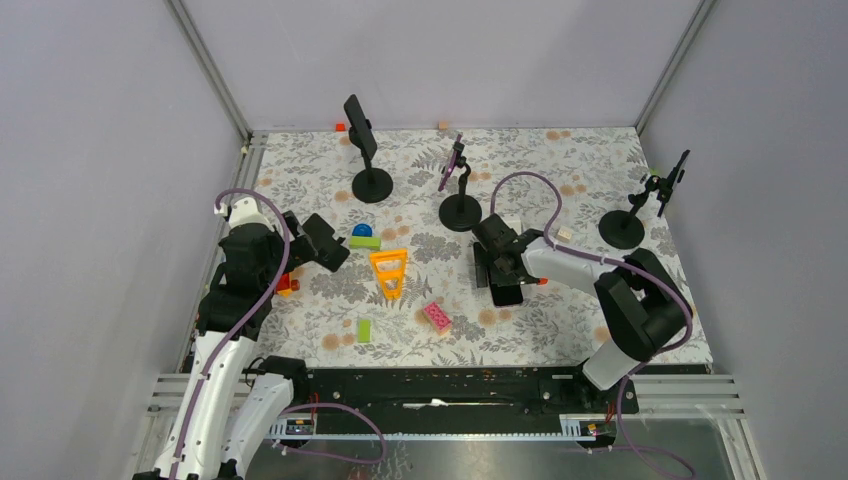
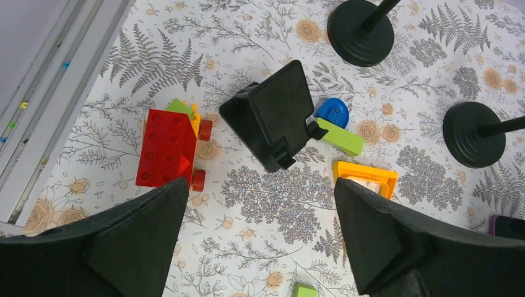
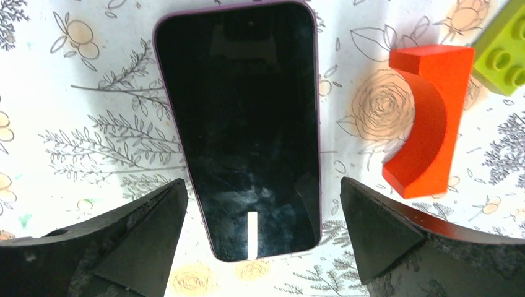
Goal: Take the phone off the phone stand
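"Lying flat on the desk (image 3: 62, 124), that phone (image 3: 238, 124): dark glass up, purple rim."

"And the right hand (image 3: 263, 182)?"

"Spread wide over it, a finger either side, gripping nothing. The left hand (image 2: 260, 182) is wide open too, empty, well apart."

"Room around it?"

"Bare desk on one side, a red arch block (image 3: 421, 124) near the other. It sits well in from the desk's edges."

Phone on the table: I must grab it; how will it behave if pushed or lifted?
The phone looks a stiff, flat slab: probably won't bend or roll. Its glossy front may be slippery. Lying flat on the table, its edges look hard to pinch.
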`<state>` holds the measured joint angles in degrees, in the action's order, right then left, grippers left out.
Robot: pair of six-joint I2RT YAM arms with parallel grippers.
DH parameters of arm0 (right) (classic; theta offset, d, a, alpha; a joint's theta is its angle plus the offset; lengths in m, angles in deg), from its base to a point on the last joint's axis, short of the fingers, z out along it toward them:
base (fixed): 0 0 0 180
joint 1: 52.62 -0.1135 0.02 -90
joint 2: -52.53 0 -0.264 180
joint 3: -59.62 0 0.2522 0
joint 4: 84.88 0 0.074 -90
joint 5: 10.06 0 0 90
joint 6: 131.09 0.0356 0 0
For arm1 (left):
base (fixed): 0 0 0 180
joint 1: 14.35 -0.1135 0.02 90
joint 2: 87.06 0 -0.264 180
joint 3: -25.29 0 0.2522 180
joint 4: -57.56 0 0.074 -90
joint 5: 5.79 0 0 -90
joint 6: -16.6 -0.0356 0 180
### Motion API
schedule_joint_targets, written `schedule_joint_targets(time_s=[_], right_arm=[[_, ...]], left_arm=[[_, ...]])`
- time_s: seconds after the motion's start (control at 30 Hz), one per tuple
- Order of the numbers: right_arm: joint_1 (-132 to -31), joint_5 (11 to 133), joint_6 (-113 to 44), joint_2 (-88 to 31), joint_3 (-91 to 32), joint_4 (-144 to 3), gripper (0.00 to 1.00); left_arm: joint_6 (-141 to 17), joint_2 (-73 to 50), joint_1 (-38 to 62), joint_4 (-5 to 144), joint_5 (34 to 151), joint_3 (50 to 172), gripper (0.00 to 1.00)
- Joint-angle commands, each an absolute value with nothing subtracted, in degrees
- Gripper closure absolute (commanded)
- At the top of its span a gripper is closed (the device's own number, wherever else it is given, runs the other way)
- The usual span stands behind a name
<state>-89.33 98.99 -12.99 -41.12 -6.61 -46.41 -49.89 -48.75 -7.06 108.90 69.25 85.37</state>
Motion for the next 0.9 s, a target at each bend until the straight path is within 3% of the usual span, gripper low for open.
schedule_joint_targets(time_s=[0.0,0.23,0.5,0.87], right_arm=[[-89.1,99.4,-14.8,-34.7,-5.8,-44.5,0.01],[-89.1,95.4,-19.1,-22.3,-5.0,-46.6,0.0],[-88.9,84.5,-38.4,-9.6,-2.4,-63.9,0.01],[-77.6,57.6,-49.9,-25.2,-20.9,-63.7,0.0]], left_arm=[[-50.6,-48.7,-7.1,106.2,71.1,85.6,0.01],[-49.7,-46.9,-7.1,102.0,83.3,86.2,0.01],[-49.3,-46.0,-5.6,95.4,90.5,85.6,0.01],[-51.7,-46.6,-4.4,99.6,93.4,83.5,0.01]])
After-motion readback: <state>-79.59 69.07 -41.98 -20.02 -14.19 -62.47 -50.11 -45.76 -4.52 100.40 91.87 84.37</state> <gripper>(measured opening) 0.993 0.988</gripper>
